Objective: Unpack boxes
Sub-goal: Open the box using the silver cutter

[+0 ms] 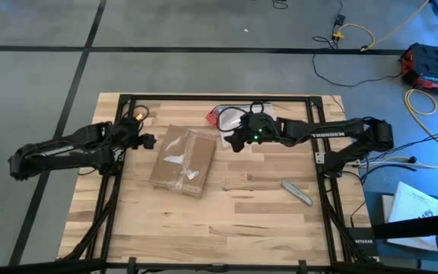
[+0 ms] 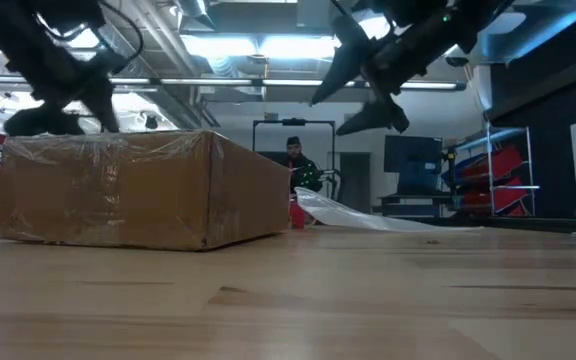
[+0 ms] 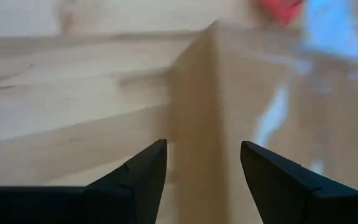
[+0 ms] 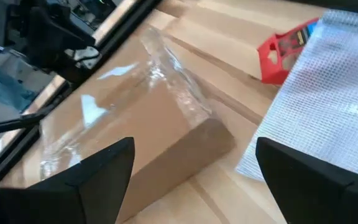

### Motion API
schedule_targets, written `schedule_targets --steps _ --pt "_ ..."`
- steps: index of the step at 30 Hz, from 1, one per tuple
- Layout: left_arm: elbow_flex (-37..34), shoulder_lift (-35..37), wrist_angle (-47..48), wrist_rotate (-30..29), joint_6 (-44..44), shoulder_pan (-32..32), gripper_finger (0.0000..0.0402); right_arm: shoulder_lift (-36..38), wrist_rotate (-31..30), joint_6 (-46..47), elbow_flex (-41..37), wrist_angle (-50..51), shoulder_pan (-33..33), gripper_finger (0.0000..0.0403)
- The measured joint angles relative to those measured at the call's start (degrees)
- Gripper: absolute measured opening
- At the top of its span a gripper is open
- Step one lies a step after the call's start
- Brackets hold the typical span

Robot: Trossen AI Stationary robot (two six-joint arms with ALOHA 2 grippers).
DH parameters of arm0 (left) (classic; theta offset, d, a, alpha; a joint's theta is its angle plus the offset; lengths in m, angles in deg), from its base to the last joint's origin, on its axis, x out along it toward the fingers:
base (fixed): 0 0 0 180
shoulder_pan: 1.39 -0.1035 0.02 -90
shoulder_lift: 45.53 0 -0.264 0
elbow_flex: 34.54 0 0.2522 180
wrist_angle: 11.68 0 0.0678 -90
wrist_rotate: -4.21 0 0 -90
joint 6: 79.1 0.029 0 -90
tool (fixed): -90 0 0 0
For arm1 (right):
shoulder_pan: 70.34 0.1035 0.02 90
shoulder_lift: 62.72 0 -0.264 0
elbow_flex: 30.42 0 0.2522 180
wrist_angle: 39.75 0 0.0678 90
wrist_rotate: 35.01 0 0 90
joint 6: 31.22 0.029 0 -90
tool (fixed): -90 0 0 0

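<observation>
**Two arms close in on a taped box**

The left pincer [image 1: 144, 141] hovers just off the left side of the cardboard box [image 1: 182, 160], near the height of its top. Its fingers are parted and empty, lined up on the top left edge of the box, probably to brace or steady it.

The box lies flat, a little left of the table's middle and toward the far edge. It is not opened yet: clear tape shines across its top.

The right pincer [image 1: 234, 141] hangs above the table just beside the box's far right corner, spread wide and holding nothing. It looks poised to come down on that end.

Behind it, near the far edge, lie a clear plastic bag [image 4: 328, 93] and a small red object [image 4: 278, 53]. A gray tool [image 1: 296, 192] lies near the right edge.
</observation>
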State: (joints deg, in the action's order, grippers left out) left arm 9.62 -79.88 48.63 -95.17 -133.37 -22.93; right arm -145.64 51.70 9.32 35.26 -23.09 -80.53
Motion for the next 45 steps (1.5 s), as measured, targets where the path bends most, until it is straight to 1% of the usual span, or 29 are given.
schedule_targets --steps 2,6,9,16,23,27,35,38,41,45 --pt "0.00 -0.57 -0.73 0.54 2.04 -0.86 0.0193 -0.22 0.00 0.00 0.00 -0.22 0.04 0.0324" --pt "0.00 -3.43 1.17 0.48 2.43 -2.65 0.0193 -0.26 -0.06 -0.89 0.00 0.20 0.04 0.0323" --pt "0.00 -6.58 1.19 0.40 5.20 -3.40 0.0193 -0.26 -0.50 -3.34 0.00 1.53 0.11 0.0323" --pt "0.00 -14.83 0.74 0.45 11.24 -3.65 0.0193 -0.26 -1.45 -4.97 0.00 5.85 0.11 0.0323" --pt "0.00 -20.56 -5.87 8.61 13.21 -0.72 0.0193 -0.26 -0.15 -4.98 0.00 9.24 0.11 0.0323" --pt "-0.02 -22.41 -10.06 12.21 9.32 3.53 0.0193 -0.26 0.45 -4.96 0.00 12.17 0.35 0.0323" --pt "-0.02 -23.17 -11.80 12.55 -0.79 15.81 0.0193 -0.25 0.86 -5.00 0.00 16.74 4.30 0.0323" --pt "-0.02 -23.17 -12.96 12.35 -5.79 20.55 0.0193 -0.24 -1.50 -4.62 0.00 19.16 6.03 0.0323" --pt "-0.02 -23.40 -15.10 12.04 -10.32 25.70 0.0193 -0.24 -4.79 -3.28 0.00 19.24 6.99 0.0323" --pt "-0.02 -24.50 -17.78 8.77 -15.83 31.97 0.0193 -0.21 -7.70 -1.88 0.00 16.63 6.79 0.0323"
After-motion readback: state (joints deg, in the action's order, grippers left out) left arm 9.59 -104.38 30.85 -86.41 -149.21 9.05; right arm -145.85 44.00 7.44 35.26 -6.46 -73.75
